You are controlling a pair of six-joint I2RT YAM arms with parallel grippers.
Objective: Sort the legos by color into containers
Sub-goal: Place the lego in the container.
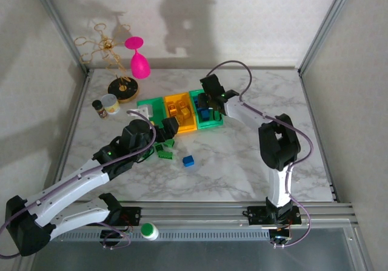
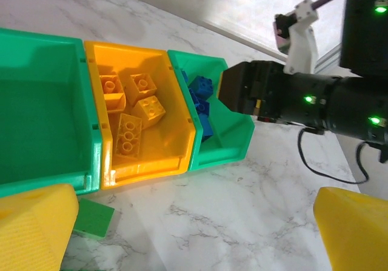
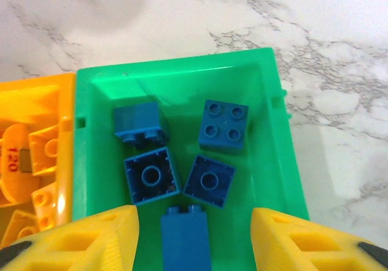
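Note:
Three containers stand in a row: a green bin (image 1: 156, 106), a yellow-orange bin (image 1: 182, 130) holding several yellow legos (image 2: 130, 110), and a second green bin (image 3: 279, 156) holding several blue legos (image 3: 223, 123). My right gripper (image 3: 194, 216) hangs open over that second green bin. A blue brick (image 3: 185, 240) lies between its fingers with a gap on each side. My left gripper (image 2: 194, 234) is wide open well above bare table in front of the bins, with a green brick (image 2: 94, 217) beside its left finger. Green legos (image 1: 164, 151) and one blue lego (image 1: 188, 160) lie loose on the table.
A pink goblet (image 1: 139, 59), a gold wire stand (image 1: 109, 46), a small lidded jar (image 1: 110, 104) and a dark little bottle (image 1: 98, 108) stand at the back left. Metal frame posts and walls enclose the marble table (image 1: 254, 174).

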